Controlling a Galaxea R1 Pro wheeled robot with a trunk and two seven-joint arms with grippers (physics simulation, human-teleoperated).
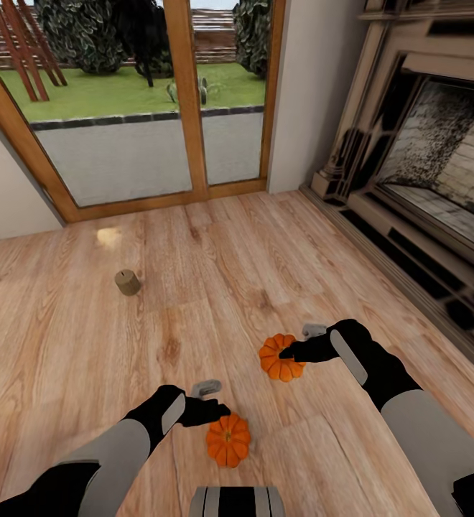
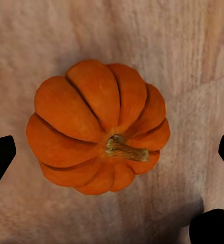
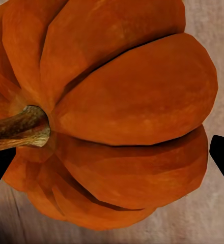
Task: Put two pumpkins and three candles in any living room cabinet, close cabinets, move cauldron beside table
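Orange against pale wood, two pumpkins sit on the plank floor [image 1: 194,287] in front of the robot. The near pumpkin [image 1: 228,439] lies close to the robot's base, just beside the tip of the left gripper [image 1: 219,415], which hangs over its upper edge. In the left wrist view this pumpkin [image 2: 98,127] rests upright on the boards with its short brown stem showing, and the two dark fingertips [image 2: 0,157] stand wide apart at either side of it, clear of the rind: the left gripper is released and holds nothing.

The far pumpkin [image 1: 281,357] sits farther out and to the right, under the right gripper [image 1: 289,353], whose black tip overlaps its top edge. In the right wrist view it [image 3: 117,112] looms very close, its stem off to one side, with one fingertip [image 3: 223,155] at each side edge of the picture and a thin strip of floor showing past the pumpkin's flank beside one of them. The jaws are spread and not clamped on it.

One tan candle [image 1: 128,282] stands upright on the floor well to the left and farther out, apart from both pumpkins. Beyond it a wood-framed glass door [image 1: 187,108] looks onto a lawn, and a fireplace [image 1: 424,165] fills the right wall.
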